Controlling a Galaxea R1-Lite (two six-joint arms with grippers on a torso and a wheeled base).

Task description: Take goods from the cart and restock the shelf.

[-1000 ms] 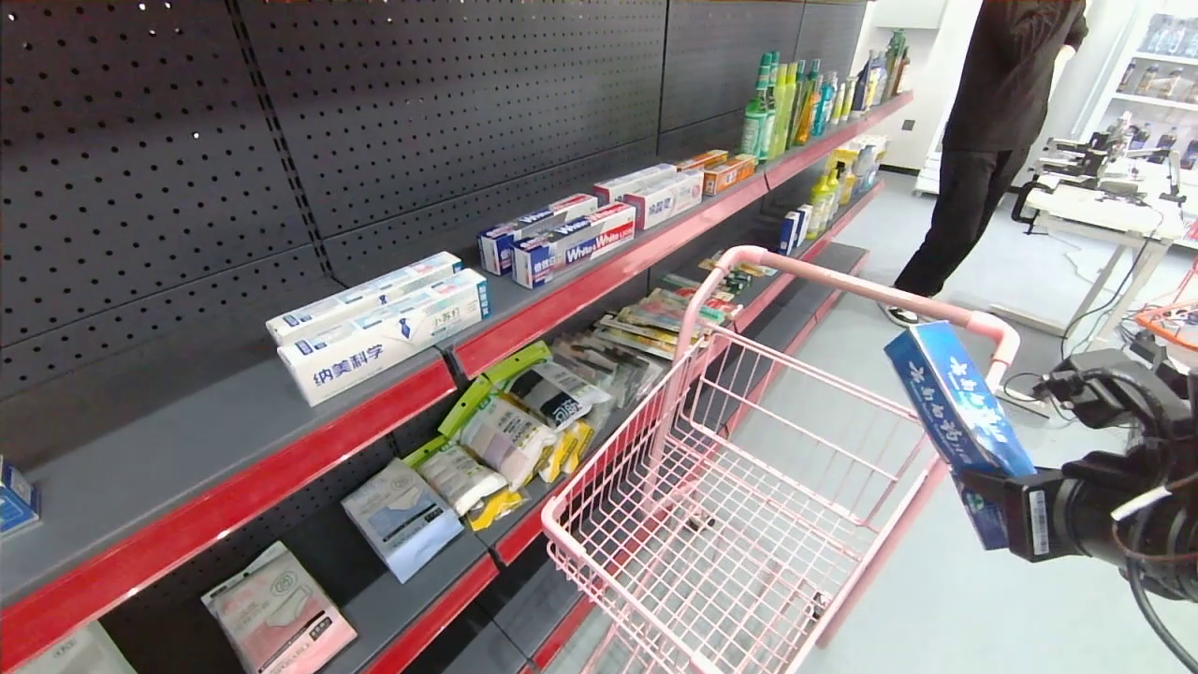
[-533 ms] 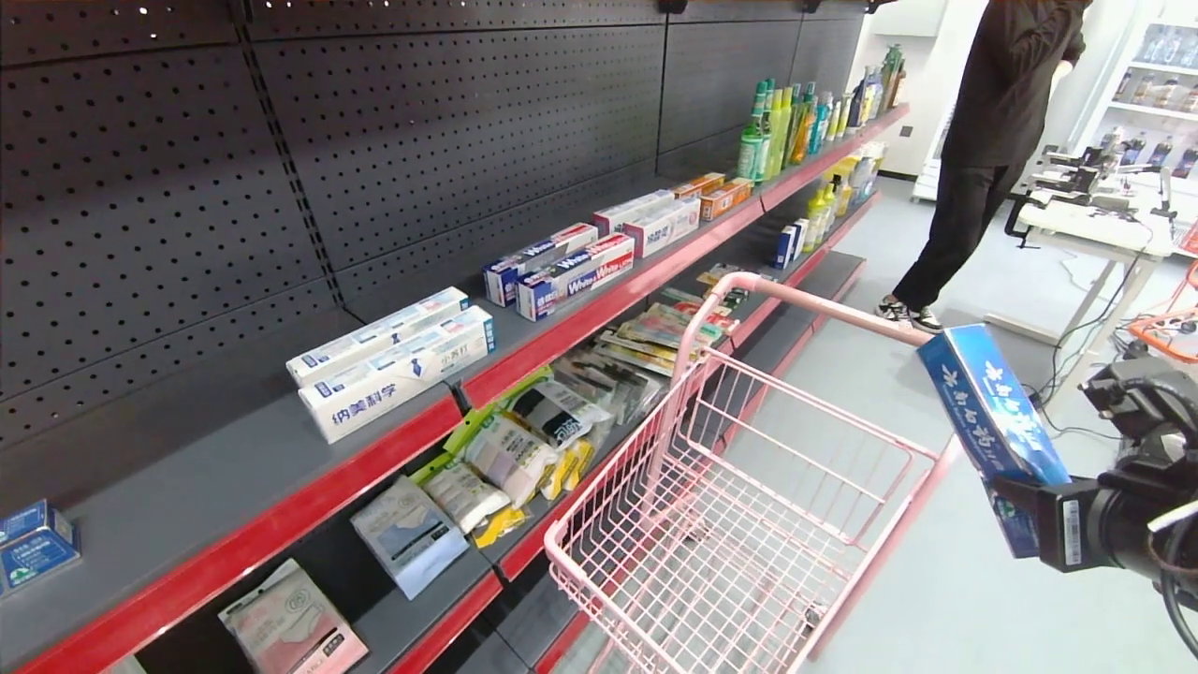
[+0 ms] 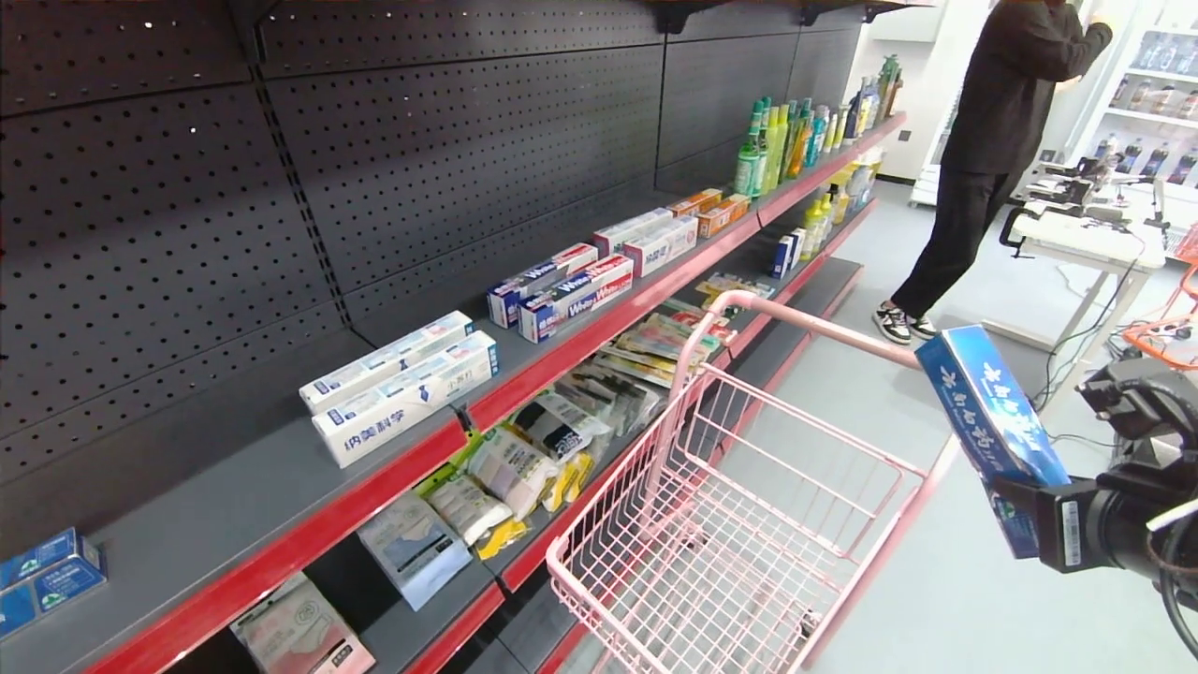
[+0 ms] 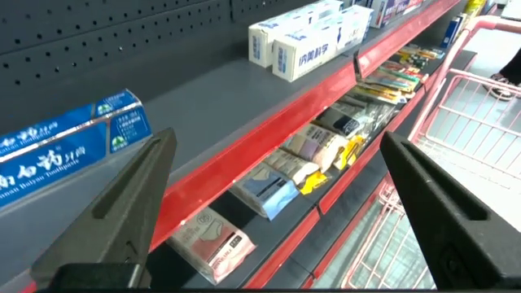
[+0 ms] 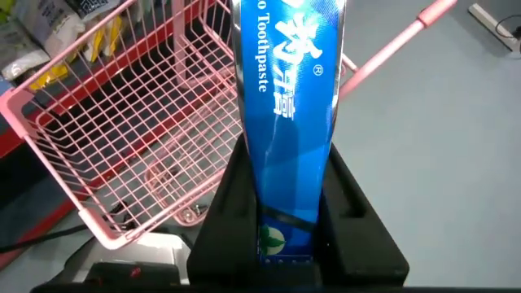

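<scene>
**Hazards in Carrying the Toothpaste Box to the Shelf**

**Head view.** The right gripper (image 3: 1009,505) is clamped on the lower end of the blue toothpaste box (image 3: 987,412). The box stands up out of the jaws, tilted. The pink cart (image 3: 805,323) stands between this gripper and the shelf (image 3: 374,487).

- We judge the chief hazard to be the end-only hold. A knock against the cart's handle or rim could pivot the box in the jaws.
- A low approach could catch the box on the shelf's red front edge.
- Free shelf space lies between the white toothpaste boxes (image 3: 402,393) and the shelved blue boxes (image 3: 47,580) at the shelf's left end. A careless placement could shove either group.

**Left wrist view.** The left gripper (image 4: 277,142) is spread wide and carries nothing. It hangs before the shelf's front edge, with one of the shelved blue boxes near it. We judge that a sweep of this arm could displace that box.

**Right wrist view.** The held box runs lengthwise out from between the closed jaws, with the cart's basket beneath and to one side. Should the clamp loosen, we expect the box to drop into or beside the cart.
</scene>
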